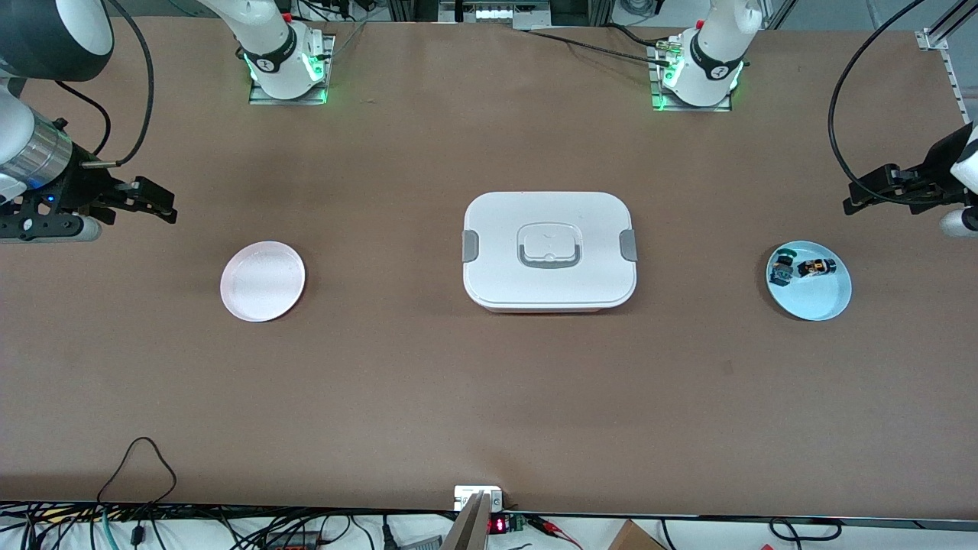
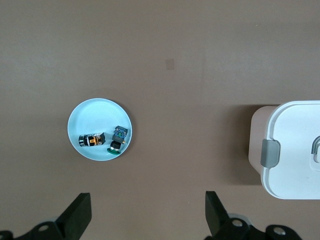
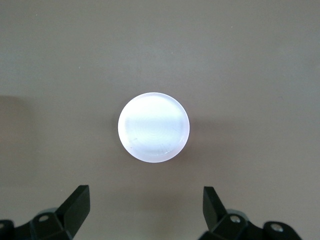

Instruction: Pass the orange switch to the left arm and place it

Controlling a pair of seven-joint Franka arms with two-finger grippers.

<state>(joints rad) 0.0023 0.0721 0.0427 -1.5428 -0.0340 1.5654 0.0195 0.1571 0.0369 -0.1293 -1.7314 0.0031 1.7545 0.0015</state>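
Observation:
The orange switch (image 1: pixel 815 268) (image 2: pixel 91 140) lies in a light blue plate (image 1: pixel 819 299) (image 2: pixel 97 112) at the left arm's end of the table, next to a similar switch with green and blue parts (image 1: pixel 782 267) (image 2: pixel 118 139). My left gripper (image 1: pixel 867 191) (image 2: pixel 148 200) hangs open and holds nothing, over bare table beside that plate. The white box (image 1: pixel 548 250) (image 2: pixel 295 150) sits shut in the table's middle. My right gripper (image 1: pixel 159 200) (image 3: pixel 145 192) hangs open and holds nothing, over bare table beside an empty pale pink plate (image 1: pixel 262 280) (image 3: pixel 154 127).
Both arm bases (image 1: pixel 286 61) (image 1: pixel 699 72) stand along the table edge farthest from the front camera. Loose cables (image 1: pixel 137 466) and a small electronics unit (image 1: pixel 480 500) lie along the edge nearest to it. Brown tabletop stretches between the plates and the box.

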